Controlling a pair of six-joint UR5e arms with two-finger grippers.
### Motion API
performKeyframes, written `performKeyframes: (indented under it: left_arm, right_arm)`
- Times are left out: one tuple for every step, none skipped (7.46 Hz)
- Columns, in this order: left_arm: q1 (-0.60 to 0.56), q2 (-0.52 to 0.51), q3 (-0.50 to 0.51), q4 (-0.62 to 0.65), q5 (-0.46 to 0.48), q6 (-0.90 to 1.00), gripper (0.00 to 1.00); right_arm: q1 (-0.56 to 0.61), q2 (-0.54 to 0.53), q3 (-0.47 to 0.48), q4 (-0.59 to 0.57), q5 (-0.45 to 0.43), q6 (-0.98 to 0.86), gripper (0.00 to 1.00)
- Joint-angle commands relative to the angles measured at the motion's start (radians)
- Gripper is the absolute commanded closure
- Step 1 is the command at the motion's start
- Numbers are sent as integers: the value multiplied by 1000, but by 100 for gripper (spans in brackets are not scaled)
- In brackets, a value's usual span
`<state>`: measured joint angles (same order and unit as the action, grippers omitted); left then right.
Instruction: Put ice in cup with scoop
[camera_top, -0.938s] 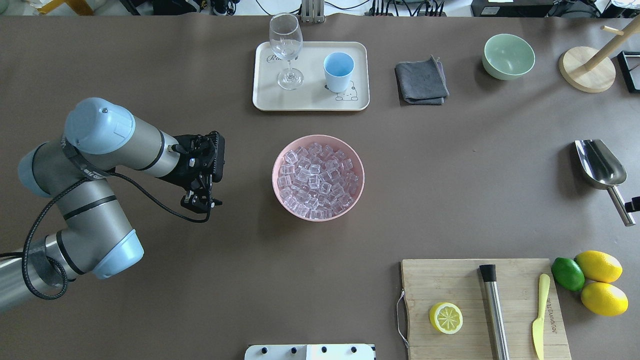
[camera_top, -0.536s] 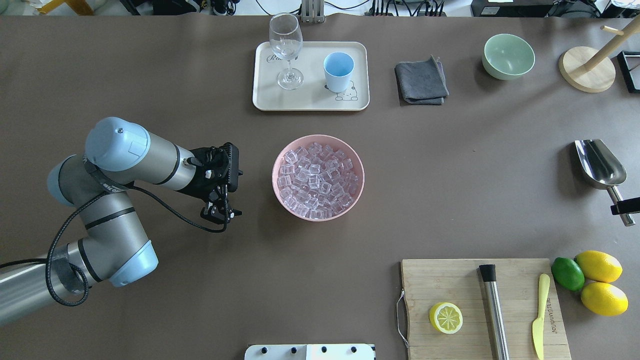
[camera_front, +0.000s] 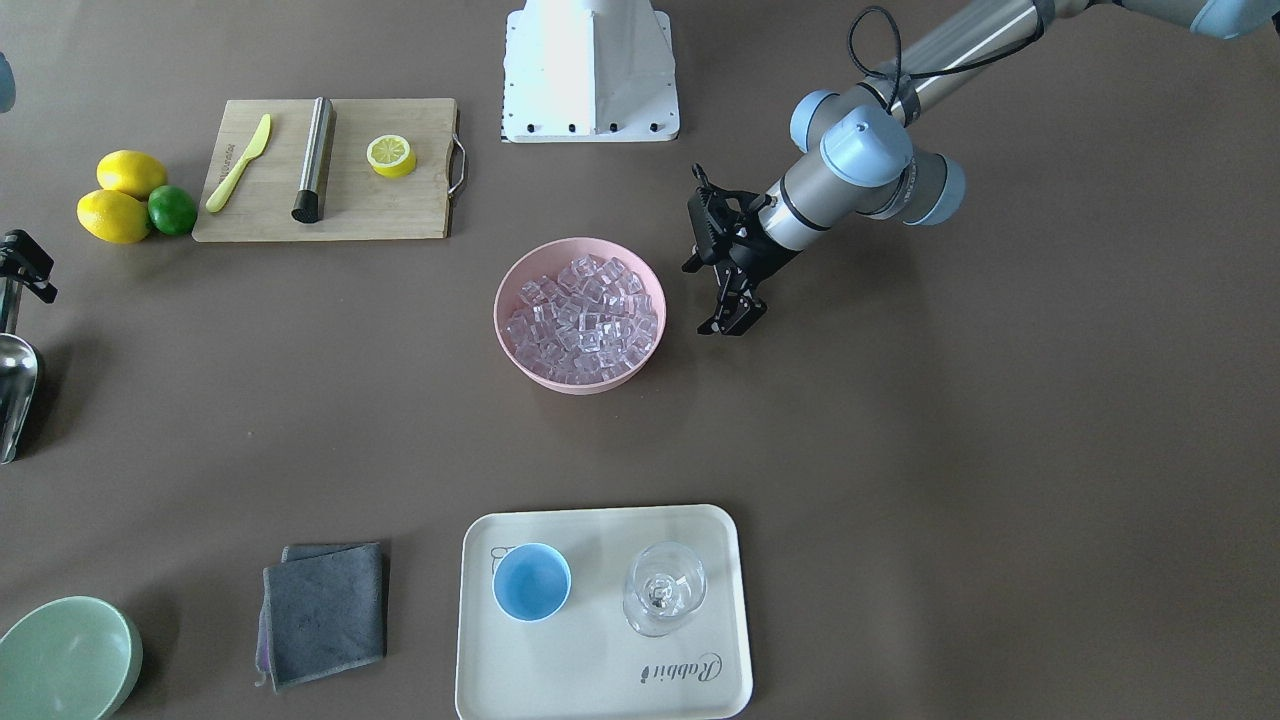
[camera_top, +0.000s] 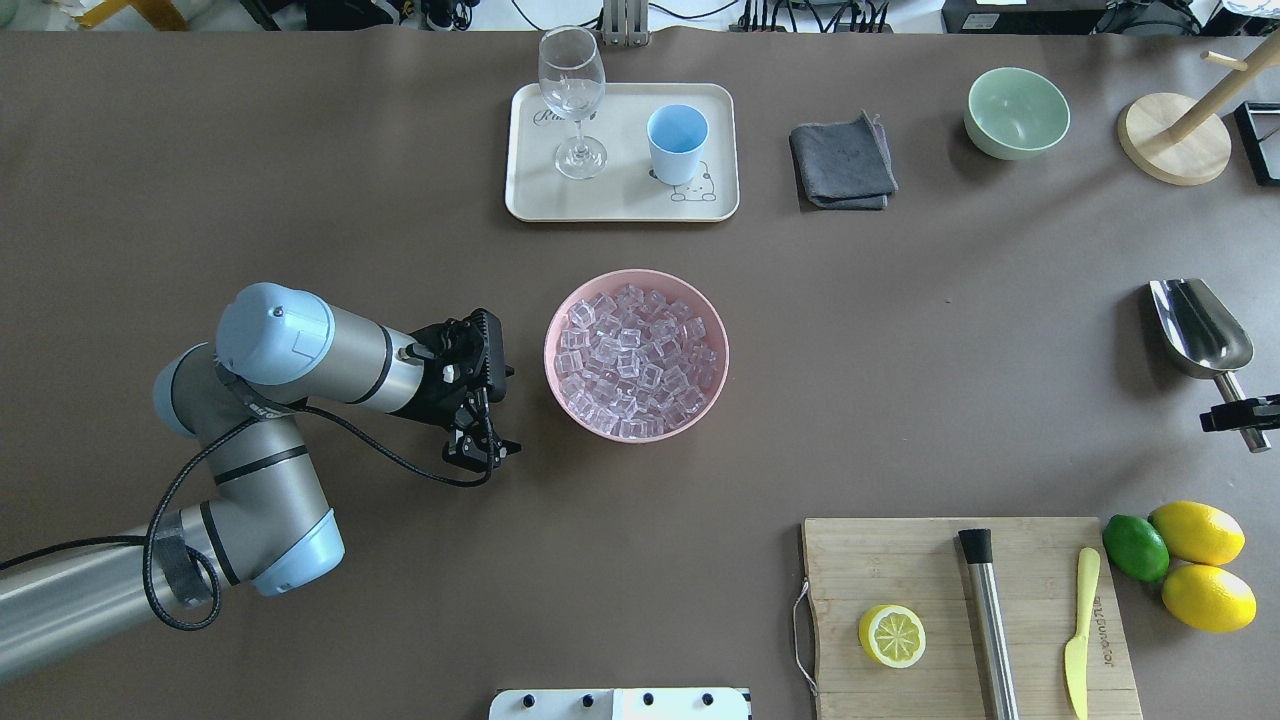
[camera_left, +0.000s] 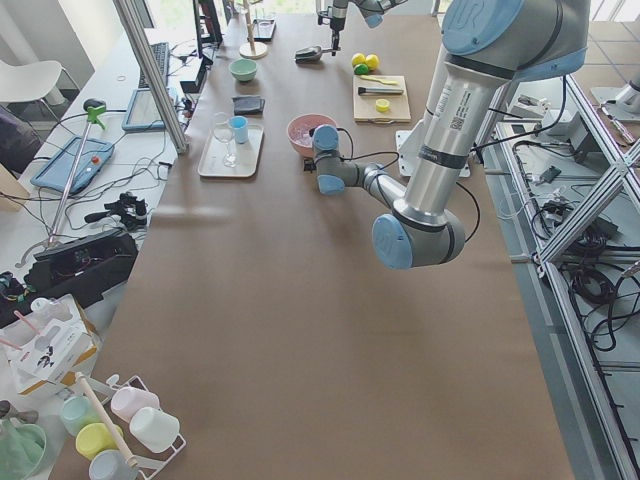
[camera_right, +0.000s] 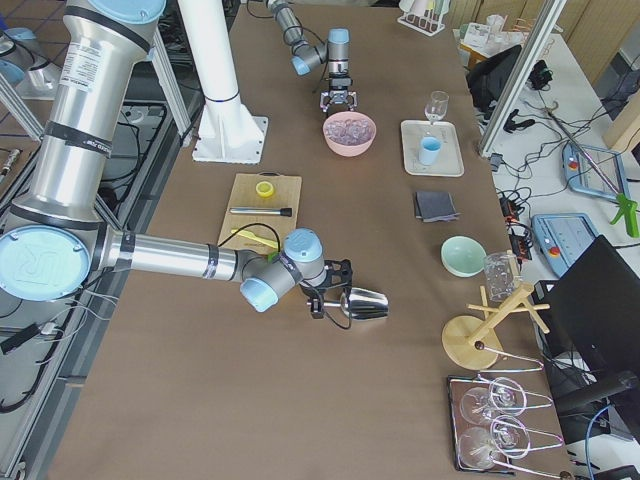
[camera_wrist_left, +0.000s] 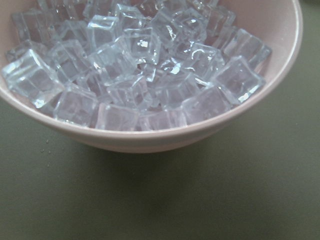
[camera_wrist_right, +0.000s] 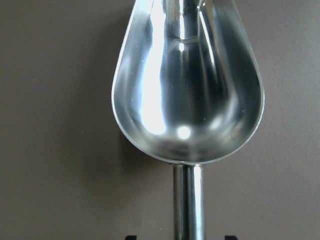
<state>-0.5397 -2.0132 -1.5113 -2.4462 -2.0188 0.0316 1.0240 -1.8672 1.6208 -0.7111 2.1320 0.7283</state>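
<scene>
The ice (camera_top: 636, 355) is piled in a pink bowl (camera_top: 549, 340) at the table's middle. It fills the upper half of the left wrist view (camera_wrist_left: 145, 65). The light-blue cup (camera_top: 677, 140) stands upright on a cream tray (camera_top: 620, 200) beyond the bowl. The steel scoop (camera_top: 1200, 325) lies on the table at the far right, trough away from me. My left gripper (camera_top: 482, 455) is open and empty, just left of the bowl. My right gripper (camera_top: 1240, 413) is open and straddles the scoop's handle (camera_wrist_right: 187, 200). Its fingertips (camera_wrist_right: 131, 237) stand apart from the handle.
A stemmed glass (camera_top: 572, 90) shares the tray. A grey cloth (camera_top: 842, 160), a pale green bowl (camera_top: 1016, 112) and a wooden stand (camera_top: 1175, 140) sit at the back right. A cutting board (camera_top: 900, 560) holds a steel cylinder (camera_top: 988, 620), half lemon and knife.
My left arm has moved right and a little nearer, close to the pink bowl. My right gripper has come in from the right edge over the scoop's handle.
</scene>
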Motion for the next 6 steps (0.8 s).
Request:
performKeyframes:
  left_arm:
    - [12, -19, 19, -27, 18, -16, 1]
    - [14, -60, 52, -27, 17, -13, 1]
    - [14, -74, 60, -27, 17, -10, 1]
    - [14, -79, 62, -27, 18, -9, 1]
    - [17, -94, 75, -27, 17, -3, 1]
    - [15, -107, 92, -27, 18, 7, 1]
  right_arm:
    - [-10, -12, -1, 1, -1, -10, 65]
    - [-12, -13, 1, 1, 0, -10, 90]
    - [-13, -13, 2, 1, 0, -12, 100]
    - [-13, -15, 4, -1, 2, -13, 100]
    - [-13, -17, 17, -2, 11, -18, 100]
    - [-12, -32, 74, -30, 19, -20, 100]
